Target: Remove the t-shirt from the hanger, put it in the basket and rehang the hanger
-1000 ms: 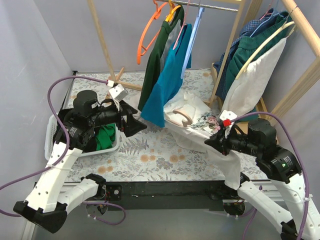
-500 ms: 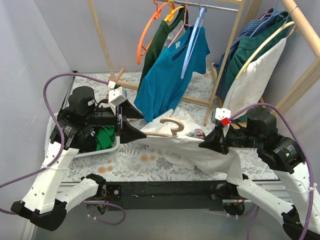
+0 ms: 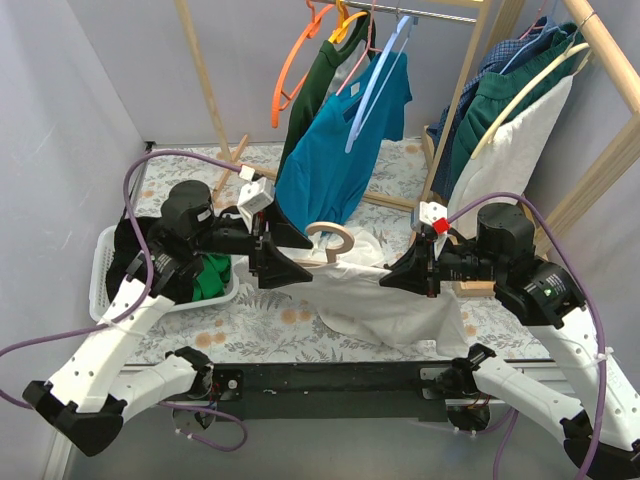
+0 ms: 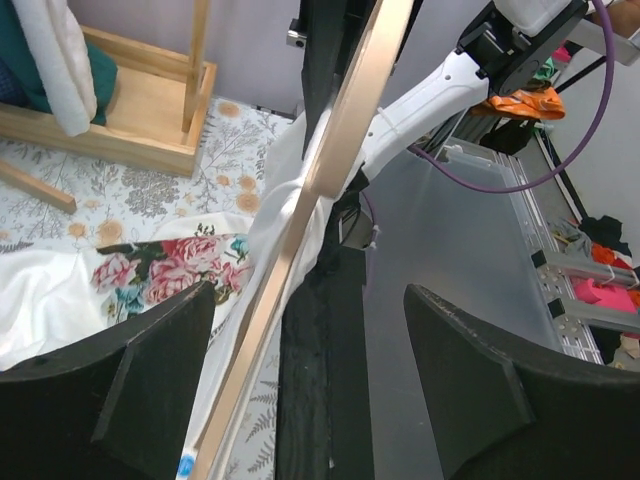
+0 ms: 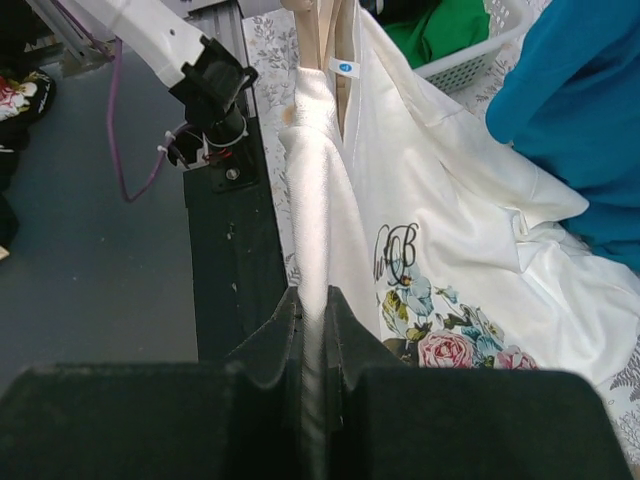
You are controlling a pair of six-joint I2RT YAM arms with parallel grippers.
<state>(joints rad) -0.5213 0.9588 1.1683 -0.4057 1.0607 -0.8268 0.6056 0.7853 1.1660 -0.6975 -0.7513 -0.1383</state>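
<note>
my right tool (image 5: 312,295) pinches the shirt (image 5: 440,200) tight; my left tool (image 4: 308,300) gapes around the hanger (image 4: 348,110), so pulling may drop it.

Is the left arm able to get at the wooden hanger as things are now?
Probably yes. The hanger runs between the open fingers of the left tool; only the white t-shirt draped on it lies close by.

T-shirt (image 5: 440,200): soft matt cream cloth w/ floral print. Hanger (image 4: 325,170): smooth pale wood. Basket (image 3: 101,262): white plastic.
</note>
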